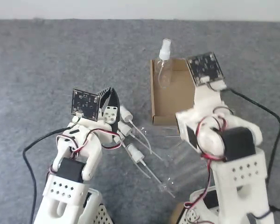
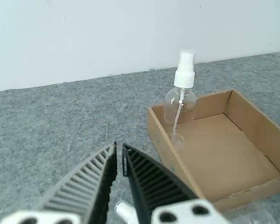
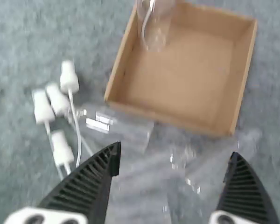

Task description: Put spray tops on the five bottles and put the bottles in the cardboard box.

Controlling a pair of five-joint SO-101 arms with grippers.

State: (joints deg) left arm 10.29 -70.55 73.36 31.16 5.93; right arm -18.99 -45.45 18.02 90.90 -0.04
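Right gripper (image 3: 173, 156) hangs spread wide over the loose bottles (image 1: 179, 151), clear ones lying on the grey table (image 1: 46, 56) just in front of the cardboard box (image 2: 263, 133). Left gripper (image 2: 119, 151) has its jaws pinched nearly together on nothing, just beside the spray tops (image 3: 51, 105). One capped bottle (image 2: 179, 100) stands in the box's far corner. The loose bottles look light, thin-walled and slick, likely to roll or squirt out of a squeeze, so I'd take one across the middle of its body. I'd take the tops by the white head, not the thin tube. No label or writing is readable anywhere.
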